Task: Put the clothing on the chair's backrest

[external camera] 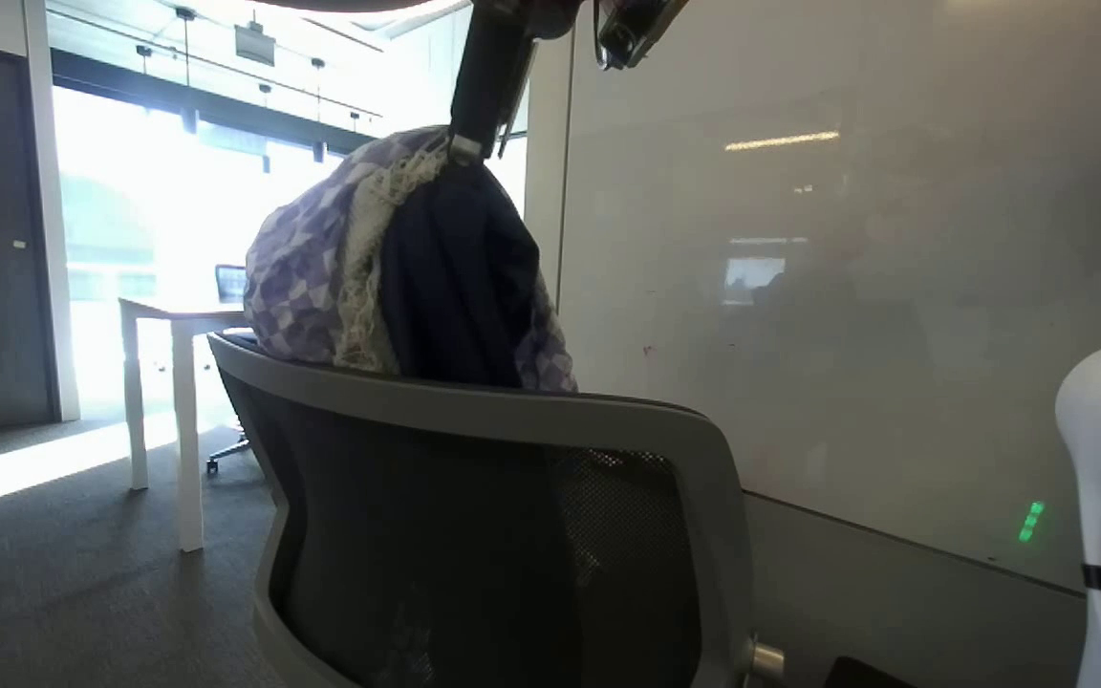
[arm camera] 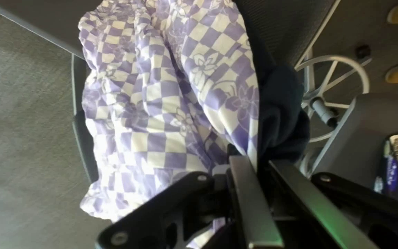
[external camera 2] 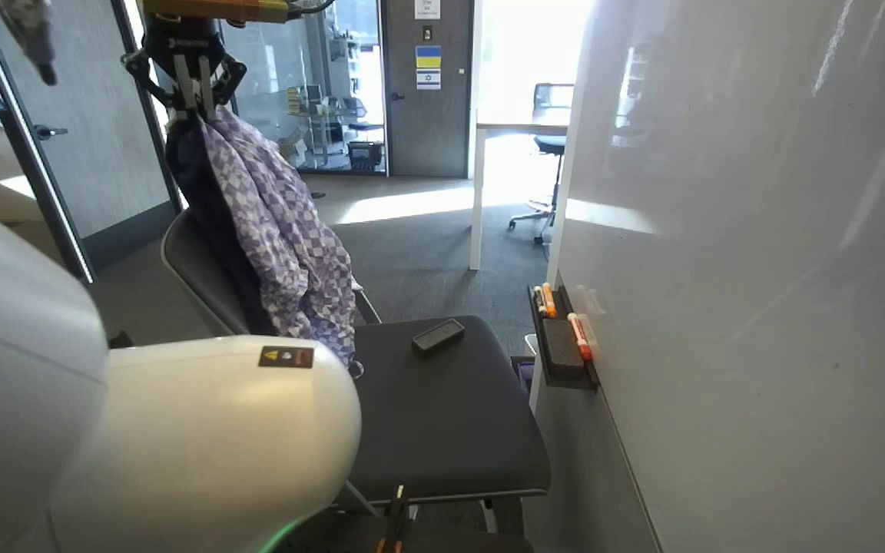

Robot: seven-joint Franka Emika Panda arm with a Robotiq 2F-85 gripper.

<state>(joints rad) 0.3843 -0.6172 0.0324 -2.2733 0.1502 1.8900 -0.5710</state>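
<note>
I hold my gripper (external camera 2: 196, 112) pointing down, high toward the back edge of the chair seat (external camera 2: 442, 422), fingers (arm camera: 254, 207) clamped, white arm (external camera 2: 212, 422) bent.

Seeing, in an exterior view, clothing (external camera 2: 283, 230) hanging before the chair's backrest (external camera 2: 200, 269), beneath the gripper (external camera 2: 196, 114), at eleven o'clock from the seat (external camera 2: 450, 422); finding a block (external camera 2: 439, 336) on it at twelve, markers (external camera 2: 579, 338) on a tray (external camera 2: 571, 382) at two, the arm (external camera 2: 220, 422) at nine.

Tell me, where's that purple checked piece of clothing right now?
In an exterior view, the purple checked clothing is left of centre, its top pinched in the gripper. It hangs in front of the chair's backrest, on the seat side.
</note>
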